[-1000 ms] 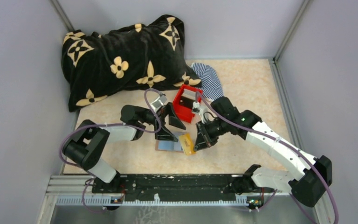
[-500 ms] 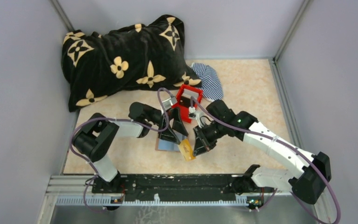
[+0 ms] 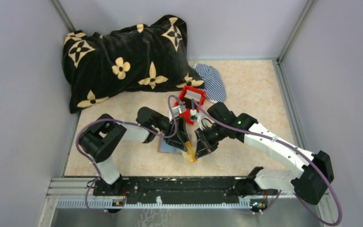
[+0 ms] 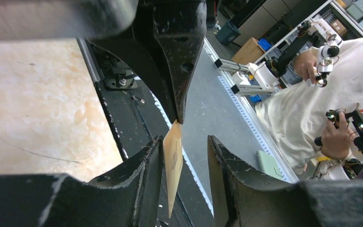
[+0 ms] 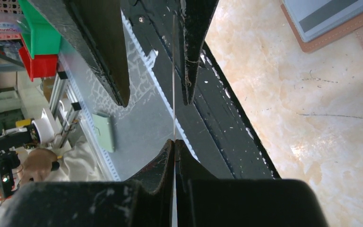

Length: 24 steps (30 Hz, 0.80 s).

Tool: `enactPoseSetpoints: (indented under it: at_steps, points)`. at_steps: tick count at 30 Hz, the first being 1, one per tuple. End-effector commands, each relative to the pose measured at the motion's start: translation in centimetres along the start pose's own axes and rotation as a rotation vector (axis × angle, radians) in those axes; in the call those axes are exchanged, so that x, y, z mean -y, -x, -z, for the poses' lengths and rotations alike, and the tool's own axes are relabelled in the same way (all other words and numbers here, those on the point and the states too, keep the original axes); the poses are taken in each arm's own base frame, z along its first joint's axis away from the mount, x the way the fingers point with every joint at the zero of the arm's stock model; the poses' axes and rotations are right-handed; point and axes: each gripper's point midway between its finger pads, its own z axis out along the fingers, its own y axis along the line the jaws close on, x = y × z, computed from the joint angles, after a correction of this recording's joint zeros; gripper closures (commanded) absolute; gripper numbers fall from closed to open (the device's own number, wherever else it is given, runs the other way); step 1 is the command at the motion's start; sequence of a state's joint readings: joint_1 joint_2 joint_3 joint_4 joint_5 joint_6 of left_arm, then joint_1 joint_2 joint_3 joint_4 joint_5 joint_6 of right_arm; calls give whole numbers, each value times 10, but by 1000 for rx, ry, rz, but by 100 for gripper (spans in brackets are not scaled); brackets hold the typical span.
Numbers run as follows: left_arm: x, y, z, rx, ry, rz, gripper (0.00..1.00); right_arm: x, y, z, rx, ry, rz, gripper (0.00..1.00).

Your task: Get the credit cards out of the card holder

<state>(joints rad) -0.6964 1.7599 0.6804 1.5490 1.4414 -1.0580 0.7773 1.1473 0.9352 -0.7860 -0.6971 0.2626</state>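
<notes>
Above the beige tabletop (image 3: 255,90), beside the reddish-brown leather card holder (image 5: 333,34): thin orange plastic credit card (image 3: 189,154), pinched by right hand (image 3: 197,152), left hand (image 3: 185,144) spread around it.

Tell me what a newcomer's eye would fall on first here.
Mid-table, the right pincer pinches an orange card while the left pincer straddles it, jaws apart. Behind them, a big black flower-print cushion fills the far left corner.
</notes>
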Motion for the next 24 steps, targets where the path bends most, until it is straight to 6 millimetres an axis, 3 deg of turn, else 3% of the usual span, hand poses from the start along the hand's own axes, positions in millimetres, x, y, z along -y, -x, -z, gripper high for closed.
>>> enactPoseSetpoints:
  at_steps: [1,2,5,7,8,16,24]
  points:
    - [14,0,-1,1,-33,-229,61,-8,12,3,44,11,47,100]
    - [14,-2,-1,1,-33,-223,69,-9,13,3,47,13,48,100]
    - [11,-6,0,1,-30,-207,79,-10,17,4,58,15,50,100]
    - [9,-6,-1,7,-27,-208,97,-11,18,4,64,17,51,100]
    - [9,-6,-1,10,-26,-206,100,-12,19,5,66,19,53,100]
    - [6,-6,-1,17,-21,-184,100,-4,39,10,157,-65,74,100]
    - [8,-7,-4,20,-26,-171,100,1,58,2,196,-69,83,78]
